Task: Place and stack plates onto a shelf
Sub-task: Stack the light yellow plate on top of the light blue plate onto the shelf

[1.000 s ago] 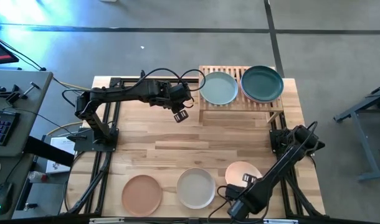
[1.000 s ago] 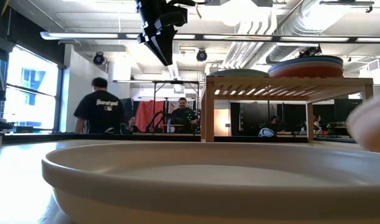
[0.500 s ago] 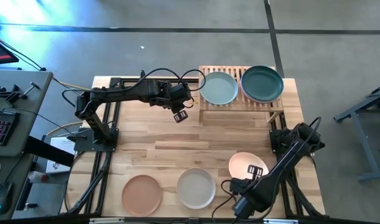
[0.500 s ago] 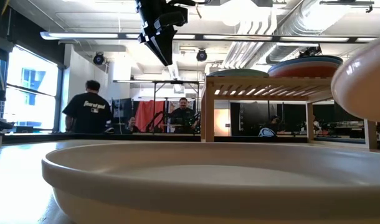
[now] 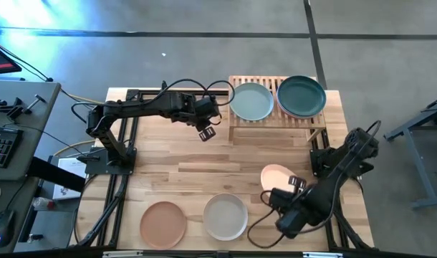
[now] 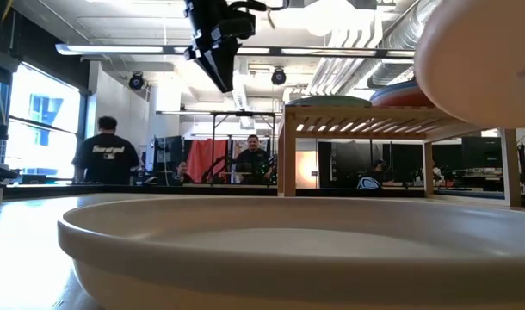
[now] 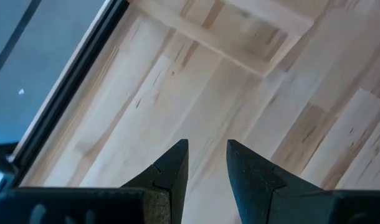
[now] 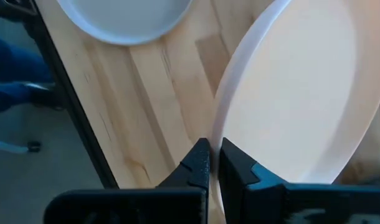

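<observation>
Peach plate hangs above the tabletop, pinched at its rim by the right hand, fingers clamped tight on the edge. Bare wood lies between it and the shelf, where a mint plate and a dark teal plate sit side by side. Left hand hovers just beside the shelf's edge, fingers parted, holding nothing. Terracotta plate and grey-white plate lie well away from the shelf.

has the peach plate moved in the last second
Yes. The peach plate, pinched at its rim by the right gripper, has risen off the table and shifted toward the shelf, away from the grey-white plate that stays put.
</observation>
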